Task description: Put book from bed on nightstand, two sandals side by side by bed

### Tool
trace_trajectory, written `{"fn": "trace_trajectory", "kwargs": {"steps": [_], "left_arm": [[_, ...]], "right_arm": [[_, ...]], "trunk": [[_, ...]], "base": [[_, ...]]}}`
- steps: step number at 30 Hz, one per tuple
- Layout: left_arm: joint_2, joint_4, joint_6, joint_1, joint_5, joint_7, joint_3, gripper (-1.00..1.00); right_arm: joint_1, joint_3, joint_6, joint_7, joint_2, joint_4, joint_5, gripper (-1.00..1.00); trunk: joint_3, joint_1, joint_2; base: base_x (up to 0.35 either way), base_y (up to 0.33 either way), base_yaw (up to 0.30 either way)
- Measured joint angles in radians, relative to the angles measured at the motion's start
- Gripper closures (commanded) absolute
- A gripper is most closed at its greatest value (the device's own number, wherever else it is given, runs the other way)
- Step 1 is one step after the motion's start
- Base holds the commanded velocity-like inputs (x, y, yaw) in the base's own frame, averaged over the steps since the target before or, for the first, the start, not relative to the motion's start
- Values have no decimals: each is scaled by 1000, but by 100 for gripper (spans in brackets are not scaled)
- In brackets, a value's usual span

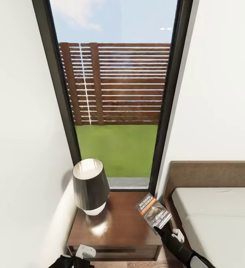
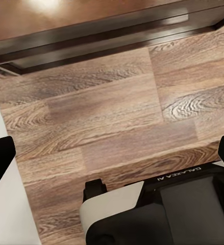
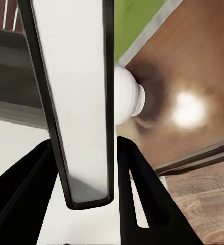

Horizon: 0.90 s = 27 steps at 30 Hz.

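My right gripper (image 1: 160,227) is shut on the lower end of the book (image 1: 152,211), a thin paperback with a dark and orange cover. The book hangs tilted over the right edge of the nightstand (image 1: 122,227); I cannot tell whether it touches the top. In the right wrist view the book (image 3: 76,76) shows edge-on between the black fingers (image 3: 142,204), with the glossy nightstand top (image 3: 193,66) beyond. The bed (image 1: 219,216) lies to the right. My left gripper (image 2: 112,153) is open and empty, low over the wood floor in front of the nightstand (image 2: 91,20). The sandals are out of view.
A dark-shaded lamp (image 1: 89,184) with a white base (image 3: 127,97) stands on the left half of the nightstand. A tall dark-framed window (image 1: 115,111) rises behind it. White walls close in on the left and right, and the bed's headboard (image 1: 212,175) meets the right wall.
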Motion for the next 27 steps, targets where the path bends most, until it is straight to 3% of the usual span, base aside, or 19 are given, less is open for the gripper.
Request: {"fn": "trace_trajectory", "kwargs": {"steps": [4,10,17,23,27], "left_arm": [[0,0,0,0,0,-1,0,-100],[1,0,-1,0,0,-1,0,-100],[1,0,0,0,0,-1,0,-100],[1,0,-1,0,0,-1,0,-100],[1,0,-1,0,0,-1,0,-100]], "right_arm": [[-5,4,90,-2,-2,-4,3,100],[-9,2,194,-27,3,-43,3,100],[-11,1,229,-119,9,-90,3,100],[-14,1,234,-142,6,-102,3,100],[-26,0,235,-148,3,-107,3,100]], "trunk": [[0,0,0],[-19,23,-42],[-28,35,-63],[-28,35,-63],[-41,50,-91]], "base": [[0,0,0],[0,0,0],[0,0,0],[0,0,0],[0,0,0]]}}
